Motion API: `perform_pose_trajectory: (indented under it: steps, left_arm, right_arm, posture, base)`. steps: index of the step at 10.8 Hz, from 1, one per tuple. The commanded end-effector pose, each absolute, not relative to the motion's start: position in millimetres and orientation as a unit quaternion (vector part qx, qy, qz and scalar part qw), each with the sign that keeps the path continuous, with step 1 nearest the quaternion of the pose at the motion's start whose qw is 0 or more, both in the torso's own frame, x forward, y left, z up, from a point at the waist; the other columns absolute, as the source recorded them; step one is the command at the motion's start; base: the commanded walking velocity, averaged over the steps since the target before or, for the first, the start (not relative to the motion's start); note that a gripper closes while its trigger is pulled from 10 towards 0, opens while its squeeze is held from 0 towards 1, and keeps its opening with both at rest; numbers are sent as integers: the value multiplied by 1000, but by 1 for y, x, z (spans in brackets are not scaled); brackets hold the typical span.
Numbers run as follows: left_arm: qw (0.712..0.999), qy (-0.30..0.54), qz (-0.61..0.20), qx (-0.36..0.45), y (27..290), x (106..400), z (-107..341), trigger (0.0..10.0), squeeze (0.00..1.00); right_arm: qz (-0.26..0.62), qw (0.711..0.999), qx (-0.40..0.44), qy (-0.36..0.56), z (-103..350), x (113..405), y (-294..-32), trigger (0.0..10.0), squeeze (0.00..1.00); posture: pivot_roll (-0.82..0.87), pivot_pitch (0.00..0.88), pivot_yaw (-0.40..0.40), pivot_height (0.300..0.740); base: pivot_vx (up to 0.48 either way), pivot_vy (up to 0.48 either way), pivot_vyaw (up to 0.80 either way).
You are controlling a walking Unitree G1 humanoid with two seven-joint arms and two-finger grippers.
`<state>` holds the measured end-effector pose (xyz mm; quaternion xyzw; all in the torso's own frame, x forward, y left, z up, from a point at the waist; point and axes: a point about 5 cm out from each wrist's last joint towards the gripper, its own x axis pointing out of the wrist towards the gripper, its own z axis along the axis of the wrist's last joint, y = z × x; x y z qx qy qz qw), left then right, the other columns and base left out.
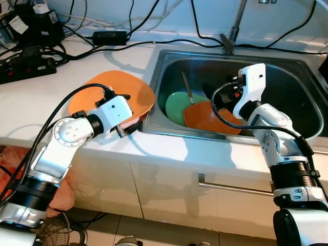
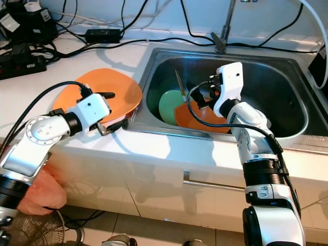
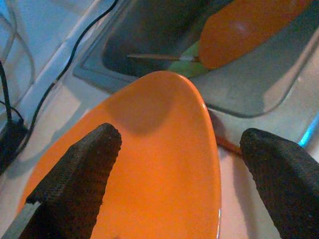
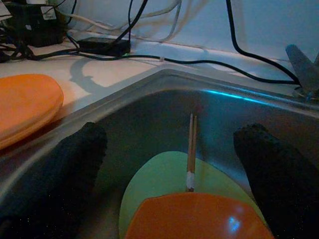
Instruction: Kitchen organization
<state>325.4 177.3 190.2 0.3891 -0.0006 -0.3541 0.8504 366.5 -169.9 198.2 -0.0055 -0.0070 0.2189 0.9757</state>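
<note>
A large orange plate [image 1: 110, 89] lies on the white counter left of the sink, its rim overhanging the sink edge. My left gripper [image 3: 179, 139] is open at the plate's near rim, one finger [image 3: 79, 174] on either side of it. A second orange edge shows underneath the plate. In the steel sink [image 1: 287, 87] lie a green plate [image 1: 174, 105], a smaller orange plate [image 1: 207, 118] overlapping it, and a pair of chopsticks [image 1: 187, 88] resting on the green plate. My right gripper [image 4: 172, 134] hangs open above these dishes, holding nothing.
The faucet [image 1: 233, 31] rises behind the sink. Black cables, an adapter [image 1: 110, 37] and power strips [image 1: 28, 66] crowd the back left of the counter. A drawer handle [image 1: 230, 187] runs below the counter front. A fan [image 1: 61, 230] stands on the floor.
</note>
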Motion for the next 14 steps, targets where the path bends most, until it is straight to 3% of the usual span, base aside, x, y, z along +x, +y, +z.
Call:
perform_pose_trajectory:
  steps: [1, 7, 8, 9, 14]
  left_arm:
    - [834, 3, -371, 408, 176, 321, 189, 10000, 0]
    - [778, 21, -312, 545, 212, 329, 184, 10000, 0]
    - [772, 23, -303, 558, 215, 331, 186, 6667, 0]
    - [769, 26, -299, 565, 217, 332, 186, 0, 0]
    - [764, 22, -314, 563, 215, 333, 180, 0, 0]
  right_arm:
    - [221, 975, -4, -11, 203, 367, -171, 10000, 0]
    - [217, 976, -3, -16, 206, 366, -170, 10000, 0]
    - [215, 976, -1, -18, 207, 366, -170, 10000, 0]
    - [214, 977, -1, -19, 208, 366, -170, 10000, 0]
    - [210, 978, -3, -19, 208, 367, -171, 10000, 0]
  posture:
    - [151, 42, -16, 740]
    - [151, 43, -17, 740]
    - [151, 42, -15, 740]
    - [150, 42, -15, 740]
    - [145, 42, -14, 740]
  base:
    - [0, 0, 0]
    - [0, 0, 0]
    - [0, 0, 0]
    - [0, 0, 0]
    - [0, 0, 0]
